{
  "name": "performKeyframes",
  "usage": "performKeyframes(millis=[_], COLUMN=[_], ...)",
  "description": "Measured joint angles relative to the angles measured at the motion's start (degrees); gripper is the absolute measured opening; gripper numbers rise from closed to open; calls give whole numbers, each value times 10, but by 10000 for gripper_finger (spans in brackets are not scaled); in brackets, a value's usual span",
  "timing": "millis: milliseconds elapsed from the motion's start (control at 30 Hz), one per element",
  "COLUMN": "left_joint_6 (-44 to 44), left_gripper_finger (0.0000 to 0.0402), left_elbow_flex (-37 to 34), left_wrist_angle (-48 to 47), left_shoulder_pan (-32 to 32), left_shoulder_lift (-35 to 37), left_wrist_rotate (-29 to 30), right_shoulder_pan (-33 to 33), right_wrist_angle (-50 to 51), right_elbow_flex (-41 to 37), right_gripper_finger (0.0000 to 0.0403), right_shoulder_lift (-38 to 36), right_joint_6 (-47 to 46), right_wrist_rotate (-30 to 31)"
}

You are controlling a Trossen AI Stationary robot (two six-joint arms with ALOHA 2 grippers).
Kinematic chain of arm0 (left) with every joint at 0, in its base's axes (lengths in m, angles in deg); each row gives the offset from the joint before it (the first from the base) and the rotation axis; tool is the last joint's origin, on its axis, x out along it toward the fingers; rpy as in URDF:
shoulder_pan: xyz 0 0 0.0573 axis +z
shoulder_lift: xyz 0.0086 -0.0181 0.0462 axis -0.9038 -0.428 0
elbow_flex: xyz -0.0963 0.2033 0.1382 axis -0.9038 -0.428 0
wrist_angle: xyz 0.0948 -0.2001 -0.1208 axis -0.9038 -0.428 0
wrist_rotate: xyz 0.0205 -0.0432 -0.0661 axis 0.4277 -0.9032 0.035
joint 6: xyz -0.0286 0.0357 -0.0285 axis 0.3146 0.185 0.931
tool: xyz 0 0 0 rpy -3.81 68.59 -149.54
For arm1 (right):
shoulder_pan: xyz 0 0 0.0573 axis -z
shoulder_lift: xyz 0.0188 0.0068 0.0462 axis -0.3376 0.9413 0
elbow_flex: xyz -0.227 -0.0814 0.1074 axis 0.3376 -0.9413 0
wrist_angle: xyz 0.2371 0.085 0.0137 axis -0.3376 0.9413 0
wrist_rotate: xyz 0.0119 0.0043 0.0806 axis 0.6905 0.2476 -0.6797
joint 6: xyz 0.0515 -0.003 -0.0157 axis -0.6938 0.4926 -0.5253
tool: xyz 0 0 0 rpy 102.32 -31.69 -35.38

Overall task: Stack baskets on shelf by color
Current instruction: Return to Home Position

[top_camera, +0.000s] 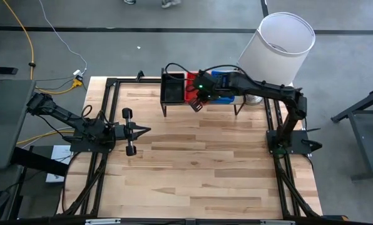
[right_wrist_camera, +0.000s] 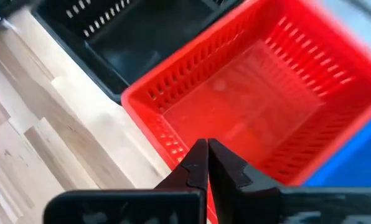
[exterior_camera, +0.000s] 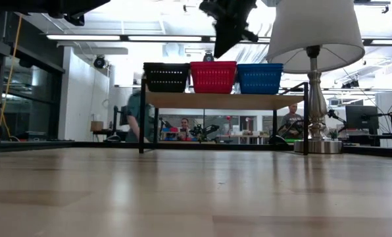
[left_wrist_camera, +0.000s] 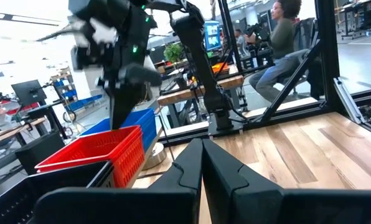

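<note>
Black, red and blue perforated plastic baskets (exterior_camera: pixel 213 76) sit sorted by colour along the wood-topped shelf (exterior_camera: pixel 222 101), so the right gripper (top_camera: pixel 196 105) hangs empty above the red one, jaws pressed together, and the left gripper (top_camera: pixel 144 130) waits likewise closed over the light wooden table (top_camera: pixel 199 175).

The shelf (exterior_camera: pixel 225 101), a light wood plank on thin black legs, stands at the far edge of the table. Three plastic baskets sit on it in a close row. Seen from table height, the black basket (exterior_camera: pixel 166 77) is on the left, the red basket (exterior_camera: pixel 213 77) in the middle and the blue basket (exterior_camera: pixel 259 78) on the right. All stand upright, open side up, with slotted walls tapering toward the bottom.
</note>
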Motion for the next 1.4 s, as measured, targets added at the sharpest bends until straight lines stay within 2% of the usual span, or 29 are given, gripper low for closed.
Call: performKeyframes(millis=[200,300,433,633,767,867,967,1067,1167,1400], left_joint_6=[0,15,30,14,-4,27,82,141,166,212], left_gripper_finger=[0,0,0,0,0,0,0,0,0,0], left_elbow_flex=[0,0,0,0,0,1,1,-13,-36,-112], left_wrist_angle=[-12,-24,-44,-44,-46,-95,-190,-238,-242,-245], left_shoulder_pan=[0,0,0,4,56,119,181,223,236,231], left_shoulder_lift=[0,0,0,1,4,43,105,166,218,308], left_wrist_rotate=[9,9,-4,-41,-36,-64,-137,-206,-259,-277], right_shoulder_pan=[-46,-89,-153,-271,-330,-350,-357,-357,-357,-357], right_wrist_angle=[21,23,-16,-173,-286,-328,-341,-347,-354,-379], right_elbow_flex=[-3,-36,-149,-370,-480,-540,-579,-607,-620,-621], right_gripper_finger=[0,0,0,0,0,0,0,0,0,0], right_shoulder_lift=[-53,-90,-169,-325,-401,-439,-468,-489,-503,-518], right_joint_6=[26,41,19,-16,-7,3,3,4,12,34], right_wrist_rotate=[74,99,125,165,190,192,193,193,193,173])
